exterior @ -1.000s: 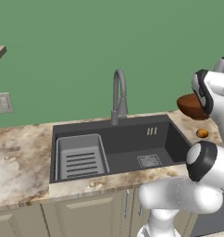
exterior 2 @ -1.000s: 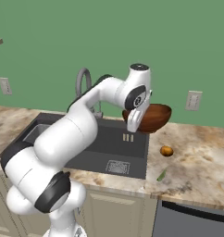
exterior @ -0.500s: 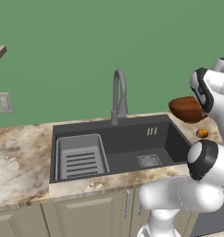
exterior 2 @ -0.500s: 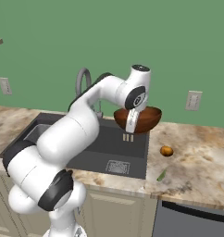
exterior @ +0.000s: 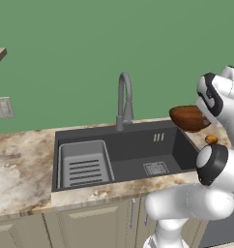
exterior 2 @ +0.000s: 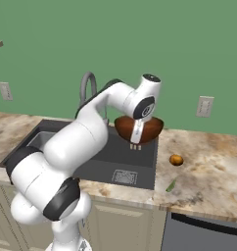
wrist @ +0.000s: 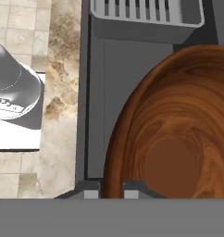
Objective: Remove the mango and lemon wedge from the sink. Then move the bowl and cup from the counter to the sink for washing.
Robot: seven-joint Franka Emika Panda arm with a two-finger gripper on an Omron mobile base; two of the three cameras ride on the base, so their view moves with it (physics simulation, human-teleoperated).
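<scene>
Pincer [exterior 2: 135, 145] nearly closed, clamped on rim of bowl [exterior 2: 139, 129]; in hand view the two finger tips [wrist: 91, 192] sit either side of the rim at bottom centre, one outside the wall, one inside. Bowl [wrist: 174, 129] held up off the worktop, its wood-grain interior across the right of the hand frame. Right base view: bowl at frame centre, hanging above the right part of the sink [exterior 2: 115, 154], pincer pointing down in front of it. Left base view: bowl [exterior: 189, 118] at right of centre, above the sink's [exterior: 138, 150] right edge, just right of the faucet [exterior: 124, 99]. Grey slotted tray [exterior: 84, 162] in left part of basin; same tray [wrist: 146, 16] along top of hand frame. Mango [exterior 2: 176, 159] on worktop [exterior 2: 208, 166] right of centre in right base view, apart from the sink. Lemon wedge [exterior 2: 171, 185] lower down, near worktop's front edge. Mango [exterior: 211, 139] also at right edge of left base view.
</scene>
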